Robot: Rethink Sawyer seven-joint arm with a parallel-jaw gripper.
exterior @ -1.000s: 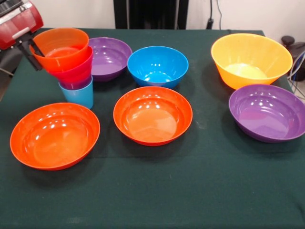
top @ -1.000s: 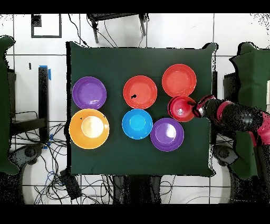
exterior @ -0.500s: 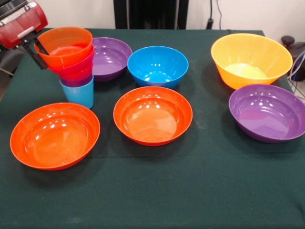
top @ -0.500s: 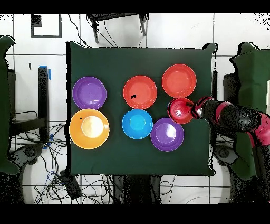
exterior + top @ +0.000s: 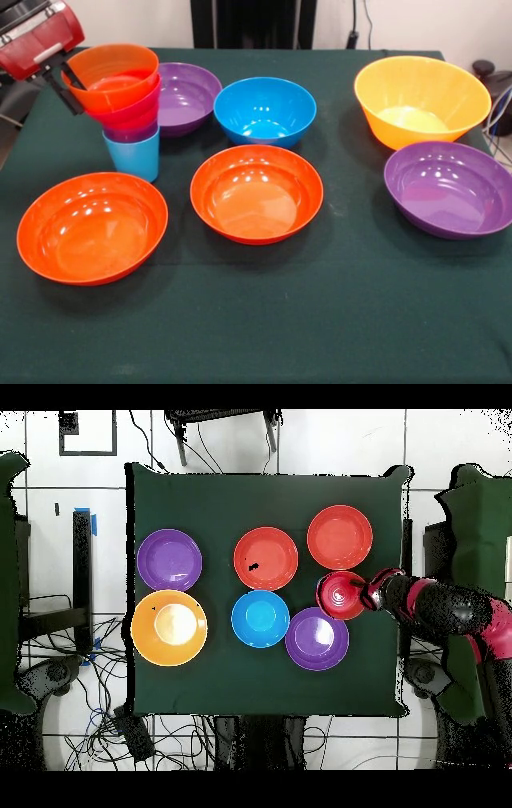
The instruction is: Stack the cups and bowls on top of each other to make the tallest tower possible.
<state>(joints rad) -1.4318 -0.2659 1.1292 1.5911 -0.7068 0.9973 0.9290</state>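
The tower stands at the left in the front view: a light blue cup [image 5: 134,158] at the bottom, a purple cup [image 5: 130,134] in it, then a small pink bowl [image 5: 128,114], with a small orange bowl [image 5: 112,76] tilted on top. My gripper [image 5: 68,82] is shut on that orange bowl's left rim, one finger inside and one outside. From overhead, the tower [image 5: 341,595] shows as a red disc with the gripper [image 5: 368,594] at its right side.
On the green table [image 5: 336,320] lie two wide orange-red bowls [image 5: 92,228] [image 5: 256,192], two wide purple bowls [image 5: 188,98] [image 5: 448,188], a blue bowl [image 5: 264,110] and a large yellow-orange bowl [image 5: 422,100]. The farther purple bowl sits right behind the tower.
The gripper and the whole tower have shifted a little to the right in the front view. The other bowls have not moved.
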